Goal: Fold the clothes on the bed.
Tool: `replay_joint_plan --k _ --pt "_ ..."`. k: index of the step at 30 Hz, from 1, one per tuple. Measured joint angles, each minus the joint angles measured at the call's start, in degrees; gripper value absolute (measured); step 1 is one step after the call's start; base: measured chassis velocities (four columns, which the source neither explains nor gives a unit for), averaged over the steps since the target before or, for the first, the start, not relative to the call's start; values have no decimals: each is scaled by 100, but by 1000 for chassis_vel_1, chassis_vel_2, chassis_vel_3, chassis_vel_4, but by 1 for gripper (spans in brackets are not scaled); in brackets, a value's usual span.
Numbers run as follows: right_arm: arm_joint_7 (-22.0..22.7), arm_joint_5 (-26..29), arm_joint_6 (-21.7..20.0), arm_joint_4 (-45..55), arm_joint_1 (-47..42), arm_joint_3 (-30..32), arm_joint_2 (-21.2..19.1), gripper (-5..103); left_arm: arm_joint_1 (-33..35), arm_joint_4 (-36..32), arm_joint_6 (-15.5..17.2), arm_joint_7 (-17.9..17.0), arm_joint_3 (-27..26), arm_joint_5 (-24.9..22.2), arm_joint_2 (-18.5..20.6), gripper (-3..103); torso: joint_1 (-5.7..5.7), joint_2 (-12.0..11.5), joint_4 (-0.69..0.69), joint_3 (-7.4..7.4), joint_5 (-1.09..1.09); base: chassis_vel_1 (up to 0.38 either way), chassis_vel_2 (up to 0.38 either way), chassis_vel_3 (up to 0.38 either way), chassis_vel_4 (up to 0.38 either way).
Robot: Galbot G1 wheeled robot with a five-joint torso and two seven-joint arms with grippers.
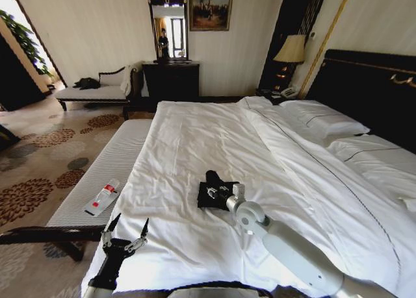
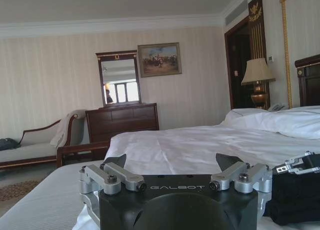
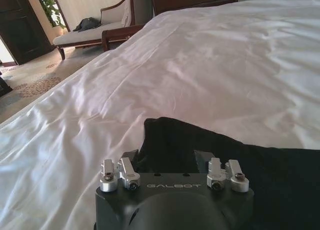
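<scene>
Left gripper [image 1: 124,237]: nearest the head camera, held level over the near left corner of the bed [image 1: 195,149], jaws spread wide and holding nothing; judged idle.
Right arm: reaches forward from the lower right of the head view, elbow bent, wrist angled down toward the mattress.
Right gripper [image 1: 219,194]: low over the black T-shirt [image 1: 209,195], fingertips at or on the fabric; its jaws look spread in the right wrist view, though whether they pinch cloth I cannot tell.
Black T-shirt: lies in a small, compact bundle on the white duvet, in the near middle of the bed, no sleeves or lettering showing.
Progress: judged late, the shirt already looks folded down small; what may remain is a last press or tidy and release.
Ribbed bench [image 1: 104,181]: beside the bed's left edge, a small red-and-white packet [image 1: 103,197] on it.
</scene>
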Motion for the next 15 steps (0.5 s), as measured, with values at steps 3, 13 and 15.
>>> replay_joint_plan --k 3,13,15 --pt "-47 -41 30 97 -94 20 -62 72 0 0 0 0 0 0 0 100 0 0 -1 0 1 0 0 0 0" --pt "-768 -364 1201 3 -336 697 26 100 0 0 0 0 0 0 0 100 0 0 -1 -1 0 0 0 0 0" --pt "-1039 -1048 1602 -542 -305 694 158 100 0 0 0 0 0 0 0 100 0 0 -1 -1 0 0 0 0 0"
